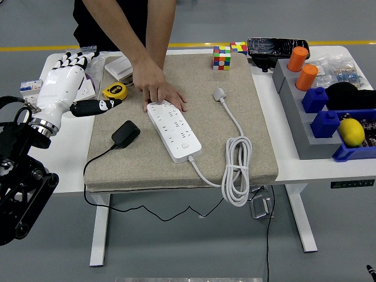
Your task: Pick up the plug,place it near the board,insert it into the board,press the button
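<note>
A white power strip [174, 130] lies diagonally on the beige mat [258, 158]. A person's hand [155, 85] rests flat on the strip's far end. A black plug adapter [126, 133] with a black cable lies on the mat left of the strip. The strip's own white cable coils at the mat's right front, ending in a white plug [220, 94] further back. My left hand [63, 79], white with black fingertips, hovers over the table's left edge, fingers extended and holding nothing, its thumb near the black plug.
A yellow tape measure [115, 91] and white boxes lie at the back left. Two colour cubes [222, 57] stand at the mat's back edge. Grey and blue bins [305, 126] on the right hold orange cylinders and a lemon [351, 131]. The black cable hangs below the table.
</note>
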Controlling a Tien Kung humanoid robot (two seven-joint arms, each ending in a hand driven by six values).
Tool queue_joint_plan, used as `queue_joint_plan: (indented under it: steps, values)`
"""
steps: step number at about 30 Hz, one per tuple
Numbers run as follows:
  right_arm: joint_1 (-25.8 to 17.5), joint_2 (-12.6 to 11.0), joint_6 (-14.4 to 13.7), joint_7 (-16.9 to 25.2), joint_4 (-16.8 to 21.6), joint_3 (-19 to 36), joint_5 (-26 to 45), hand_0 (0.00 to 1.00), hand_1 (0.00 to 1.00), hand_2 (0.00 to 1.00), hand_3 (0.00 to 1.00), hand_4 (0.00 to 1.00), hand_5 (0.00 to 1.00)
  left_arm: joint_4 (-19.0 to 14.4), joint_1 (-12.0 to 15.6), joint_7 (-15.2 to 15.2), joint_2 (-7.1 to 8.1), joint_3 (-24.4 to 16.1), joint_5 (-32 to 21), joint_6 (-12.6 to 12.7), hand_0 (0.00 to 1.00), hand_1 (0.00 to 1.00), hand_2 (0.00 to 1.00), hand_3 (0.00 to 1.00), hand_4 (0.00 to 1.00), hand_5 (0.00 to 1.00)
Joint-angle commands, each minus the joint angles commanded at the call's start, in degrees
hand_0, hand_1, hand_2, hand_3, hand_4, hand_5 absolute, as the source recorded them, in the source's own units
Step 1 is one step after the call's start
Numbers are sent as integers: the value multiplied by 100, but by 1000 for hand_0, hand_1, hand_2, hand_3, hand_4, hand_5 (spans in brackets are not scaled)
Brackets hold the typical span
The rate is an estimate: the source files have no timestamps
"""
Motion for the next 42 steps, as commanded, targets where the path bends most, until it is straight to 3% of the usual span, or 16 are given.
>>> queue_joint_plan:
  steps: [3,6,10,11,12,14,17,18,23,24,25,32,36,37,41,42]
  values:
    - [3,-22,331,-186,-16,-34,20,762,712,690,704,998,798,11,-14,-4,-10,31,0,-38,907,939,906,912,998,534]
    - [-3,-54,1039,-361,-27,-47,82,781,734,709,734,998,784,28,-20,-28,-28,63,0,-135,895,935,904,907,998,526]
    - [12,-112,1968,-654,-51,-142,192,781,734,709,734,998,784,48,-4,-27,-6,131,0,-459,895,935,904,907,998,526]
    - [13,-125,2127,-699,-64,-171,221,781,734,709,734,998,784,54,10,-17,-1,137,0,-525,895,935,904,907,998,526]
    - [11,-135,2225,-739,-76,-184,263,789,748,723,763,998,798,65,22,-5,2,140,0,-575,837,844,822,876,998,516]
    - [6,-153,2326,-801,-97,-223,325,789,748,723,763,998,798,85,45,59,12,141,0,-709,837,844,822,876,998,516]
    - [2,-165,2358,-842,-135,-320,397,789,748,723,763,998,798,143,60,197,30,150,0,-1013,837,844,822,876,998,516]
    - [0,-164,2320,-831,-151,-345,421,824,783,760,786,998,827,174,71,232,37,154,0,-1119,849,869,843,874,998,508]
    - [-4,-142,2052,-736,-201,-422,495,824,783,760,786,998,827,392,100,411,27,172,0,-1552,849,869,843,874,998,508]
    - [-1,-139,2001,-713,-207,-432,505,824,783,760,786,998,827,457,101,422,14,171,0,-1565,849,869,843,874,998,508]
    - [1,-138,1958,-690,-209,-430,516,873,825,801,808,998,888,515,101,422,-1,170,0,-1558,852,893,883,899,998,502]
    - [5,-130,1728,-570,-211,-384,576,874,827,803,808,998,886,1010,7,358,-219,168,0,-1109,845,889,872,899,998,526]
    - [11,-123,1601,-486,-207,-365,591,874,827,803,808,998,886,1064,-82,427,-316,243,-19,-1146,845,889,872,899,998,526]
    - [12,-121,1547,-457,-206,-358,604,871,823,802,807,998,903,1061,-111,494,-349,275,-191,-1230,852,920,931,904,998,537]
    - [28,-115,1383,-375,-205,-343,630,871,823,802,807,998,903,1107,-213,585,-447,398,-589,-1348,852,920,931,904,998,537]
    - [37,-117,1363,-364,-203,-338,632,870,818,796,806,998,920,1123,-239,583,-468,430,-606,-1343,889,964,968,921,998,529]
